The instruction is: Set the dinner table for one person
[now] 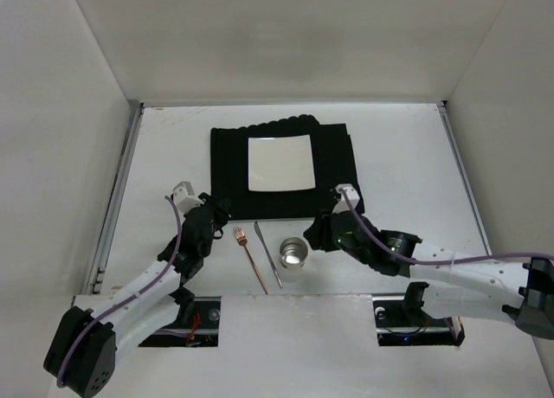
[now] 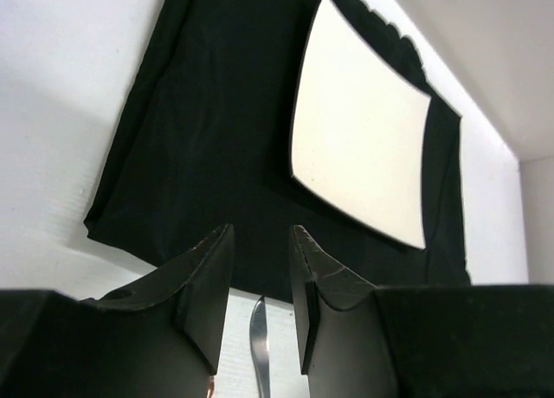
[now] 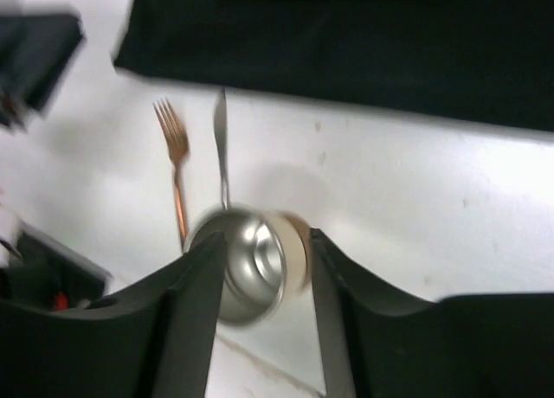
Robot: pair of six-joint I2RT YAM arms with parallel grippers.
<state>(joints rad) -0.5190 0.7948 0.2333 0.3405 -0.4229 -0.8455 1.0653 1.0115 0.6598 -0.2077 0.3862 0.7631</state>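
The dinner table (image 1: 407,164) is the white surface. A black ribbed mat (image 1: 227,169) lies at its middle with a white square plate (image 1: 280,163) on it. A copper fork (image 1: 251,255), a silver knife (image 1: 268,264) and a steel cup (image 1: 294,253) lie in front of the mat. My left gripper (image 1: 222,213) is open and empty at the mat's near left corner; the left wrist view shows the knife tip (image 2: 258,342) between its fingers (image 2: 208,285). My right gripper (image 3: 266,238) is open, its jaws still short of the blurred cup (image 3: 251,272).
White walls enclose the table on three sides. A metal rail (image 1: 117,190) runs along the left edge. Two openings with electronics (image 1: 195,316) (image 1: 415,322) sit in the near ledge by the arm bases.
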